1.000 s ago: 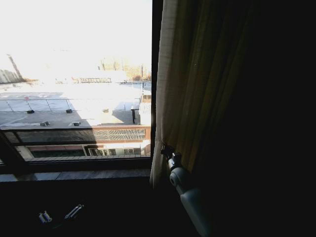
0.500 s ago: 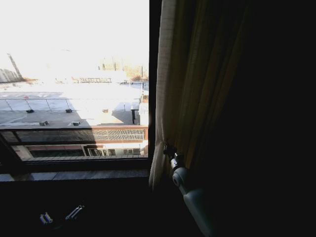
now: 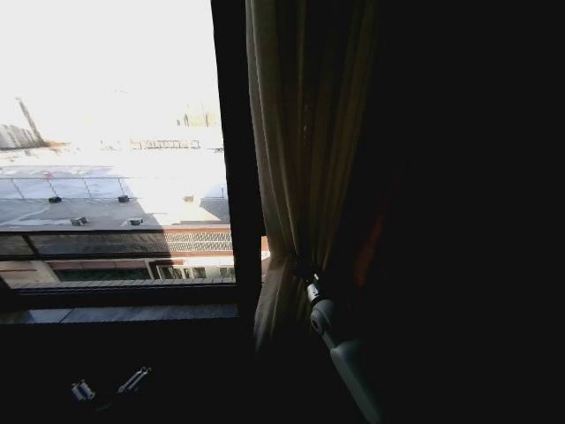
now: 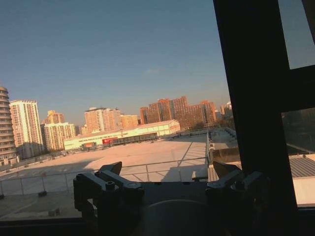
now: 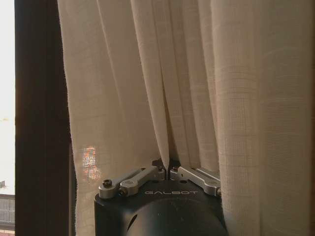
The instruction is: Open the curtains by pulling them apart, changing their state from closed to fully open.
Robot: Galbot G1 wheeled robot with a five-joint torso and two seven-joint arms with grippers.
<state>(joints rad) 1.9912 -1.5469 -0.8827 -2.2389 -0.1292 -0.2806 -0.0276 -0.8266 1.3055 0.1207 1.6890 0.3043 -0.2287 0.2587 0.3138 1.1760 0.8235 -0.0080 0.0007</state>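
Fingers [image 5: 162, 173] of the right gripper [image 3: 303, 268] pinch a pleat of the curtains [image 5: 197, 88].

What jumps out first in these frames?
The right gripper, shut on a pinch of the sheer white curtain, with the fabric bunched beside the dark window frame bar. Left of that bar, bright bare glass shows sunlit rooftops. The left gripper is open, facing the window with nothing between its fingers.
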